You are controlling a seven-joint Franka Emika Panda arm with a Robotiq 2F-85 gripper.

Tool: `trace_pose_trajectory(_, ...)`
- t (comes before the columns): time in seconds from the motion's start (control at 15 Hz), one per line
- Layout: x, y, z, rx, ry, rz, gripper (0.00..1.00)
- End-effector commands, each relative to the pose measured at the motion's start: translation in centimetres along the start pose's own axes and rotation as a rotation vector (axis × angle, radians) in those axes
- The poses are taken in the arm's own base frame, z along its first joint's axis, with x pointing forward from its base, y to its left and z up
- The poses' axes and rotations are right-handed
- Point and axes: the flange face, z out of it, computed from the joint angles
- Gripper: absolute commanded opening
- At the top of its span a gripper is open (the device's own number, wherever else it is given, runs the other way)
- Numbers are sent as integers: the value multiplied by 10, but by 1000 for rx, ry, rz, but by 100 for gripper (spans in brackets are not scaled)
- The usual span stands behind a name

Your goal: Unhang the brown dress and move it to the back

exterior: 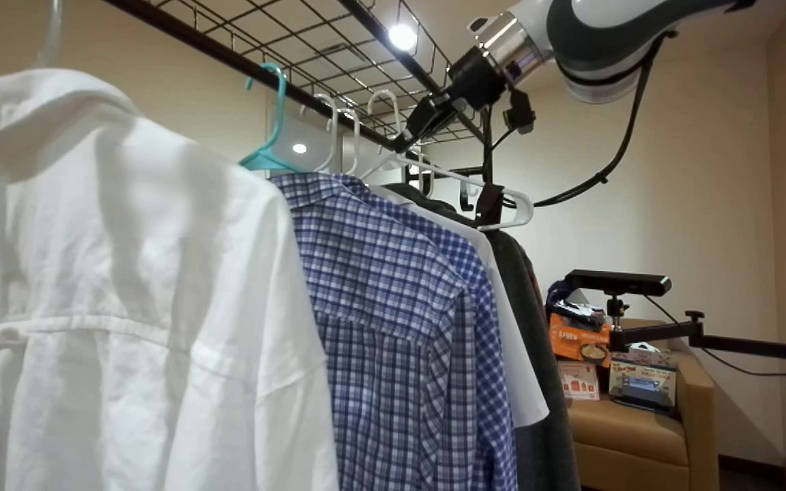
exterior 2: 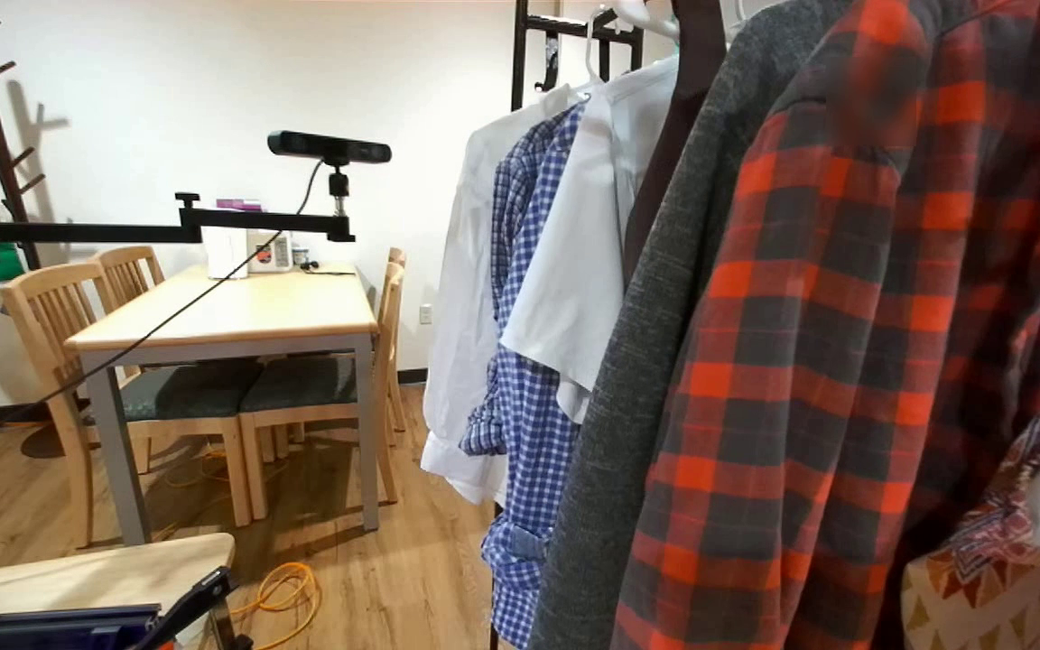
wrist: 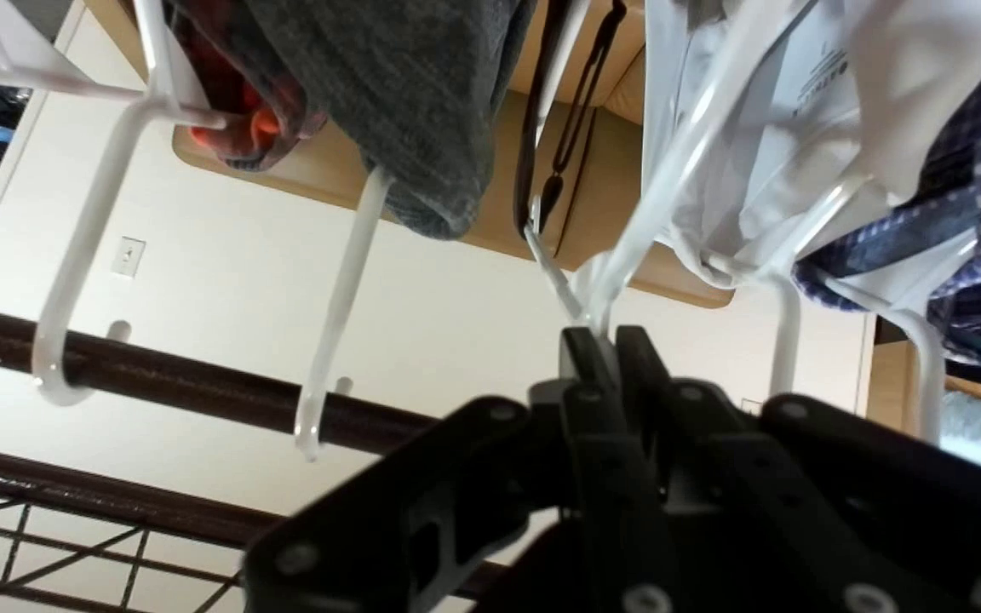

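While tool (wrist: 603, 342) clamps white hanger (wrist: 668, 187) | brown dress (exterior 2: 693, 90) partly visible | remainder hidden behind grey garment (exterior 2: 664, 316)

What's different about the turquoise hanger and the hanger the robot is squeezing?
The turquoise hanger is blue-green, but the squeezed hanger is white. The turquoise hanger hooks over the dark rail; the squeezed hanger is clamped in the gripper. Little of the turquoise hanger's arms shows, while the squeezed hanger's long arm shows, with the brown dress on it. Both have a curved hook.
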Motion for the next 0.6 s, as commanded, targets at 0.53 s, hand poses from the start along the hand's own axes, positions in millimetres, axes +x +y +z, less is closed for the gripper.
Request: trace_pose_trajectory(0.53, -19, -26, -79, 134, -104, -133, 7)
